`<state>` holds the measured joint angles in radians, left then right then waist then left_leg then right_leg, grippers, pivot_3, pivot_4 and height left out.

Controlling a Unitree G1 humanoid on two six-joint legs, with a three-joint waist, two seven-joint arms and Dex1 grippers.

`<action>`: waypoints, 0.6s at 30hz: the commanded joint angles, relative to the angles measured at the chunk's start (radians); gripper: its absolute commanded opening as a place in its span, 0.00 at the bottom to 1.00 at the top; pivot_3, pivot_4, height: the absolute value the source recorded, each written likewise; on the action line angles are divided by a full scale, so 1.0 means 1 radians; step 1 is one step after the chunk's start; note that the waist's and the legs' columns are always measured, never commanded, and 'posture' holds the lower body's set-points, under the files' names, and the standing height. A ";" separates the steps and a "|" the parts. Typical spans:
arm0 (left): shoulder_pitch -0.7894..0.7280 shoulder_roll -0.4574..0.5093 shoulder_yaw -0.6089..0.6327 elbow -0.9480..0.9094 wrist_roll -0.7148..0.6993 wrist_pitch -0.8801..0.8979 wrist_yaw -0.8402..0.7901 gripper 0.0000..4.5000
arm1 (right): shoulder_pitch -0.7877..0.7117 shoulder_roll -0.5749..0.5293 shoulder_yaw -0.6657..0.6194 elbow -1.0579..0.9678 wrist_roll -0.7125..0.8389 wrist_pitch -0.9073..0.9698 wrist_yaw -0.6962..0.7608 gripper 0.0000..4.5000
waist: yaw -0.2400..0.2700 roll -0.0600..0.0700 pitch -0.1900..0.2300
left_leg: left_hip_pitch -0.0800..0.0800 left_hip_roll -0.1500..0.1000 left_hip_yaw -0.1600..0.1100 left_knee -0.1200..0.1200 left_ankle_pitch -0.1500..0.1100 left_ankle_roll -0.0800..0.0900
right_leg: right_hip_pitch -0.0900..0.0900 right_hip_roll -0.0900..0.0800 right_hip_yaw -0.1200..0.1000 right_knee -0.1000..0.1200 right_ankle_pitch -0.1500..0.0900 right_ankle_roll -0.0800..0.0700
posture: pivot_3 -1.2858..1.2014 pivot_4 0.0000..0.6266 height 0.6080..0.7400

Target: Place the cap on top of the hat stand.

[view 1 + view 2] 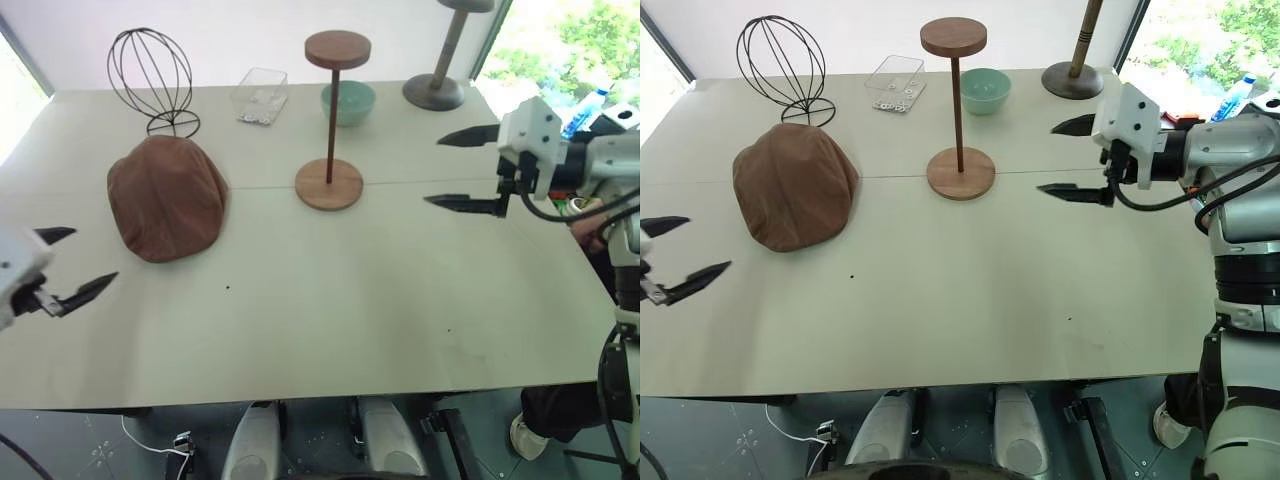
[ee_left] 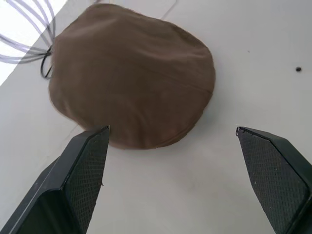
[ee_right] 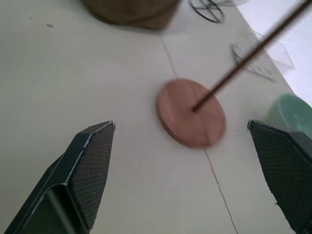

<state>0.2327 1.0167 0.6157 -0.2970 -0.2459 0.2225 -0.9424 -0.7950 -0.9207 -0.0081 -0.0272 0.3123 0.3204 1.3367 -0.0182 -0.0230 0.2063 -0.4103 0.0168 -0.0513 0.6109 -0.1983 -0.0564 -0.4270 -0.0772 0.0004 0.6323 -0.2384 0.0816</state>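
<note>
Left claw point(image 1: 68, 264): fingers spread wide, empty, hanging above the tabletop point(image 1: 330, 300) at about 8 o'clock in the head view. Just off its tips, toward 1 o'clock, lies the cap point(image 1: 167, 197), flat on the tabletop, untouched, crown up.

Right claw point(image 1: 462, 170): fingers also wide apart, empty, held above the tabletop at roughly 3 o'clock, tips aimed toward 9 o'clock. Near those tips, toward 9 o'clock, stands the hat stand point(image 1: 332, 120), upright, round base on the tabletop, thin rod, bare top disc.

Beyond the cap at 12 o'clock: black wire dome form point(image 1: 150, 78), its ring foot almost at the cap's far edge. Farther back, near 12 o'clock of the stand: clear plastic box point(image 1: 261, 95) and pale green bowl point(image 1: 348, 103). At 1 o'clock: grey pedestal stand point(image 1: 437, 85).
</note>
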 commanded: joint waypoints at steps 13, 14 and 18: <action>-0.307 -0.113 -0.527 0.226 0.526 -0.207 0.372 0.96 | -0.029 -0.025 -0.011 -0.312 0.134 0.195 -0.063 1.00 | 0.005 -0.001 -0.001 | 0.000 0.000 0.000 0.001 0.000 0.000 | 0.000 0.000 0.000 0.001 0.001 0.001 | 0.52 0.24 1.00; -0.325 -0.123 -0.550 0.243 0.549 -0.217 0.388 0.96 | -0.028 -0.025 -0.014 -0.317 0.134 0.200 -0.073 1.00 | 0.005 -0.001 -0.001 | 0.000 0.000 0.000 0.001 0.000 0.000 | 0.000 0.000 0.000 0.001 0.001 0.002 | 0.52 0.24 1.00; -0.399 -0.155 -0.624 0.320 0.638 -0.248 0.459 0.96 | -0.025 -0.032 -0.023 -0.336 0.148 0.225 -0.105 1.00 | 0.007 -0.001 -0.001 | 0.000 0.000 0.000 0.002 0.000 0.000 | 0.000 0.000 0.000 0.001 0.002 0.002 | 0.52 0.24 1.00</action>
<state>-0.1440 0.8727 0.0148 -0.0059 0.3487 -0.0120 -0.5210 -0.8018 -0.9423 0.0037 -0.3311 0.4405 0.5391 1.2492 -0.0108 -0.0238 0.2056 -0.4102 0.0165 -0.0511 0.6130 -0.1981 -0.0562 -0.4265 -0.0774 0.0003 0.6340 -0.2368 0.0841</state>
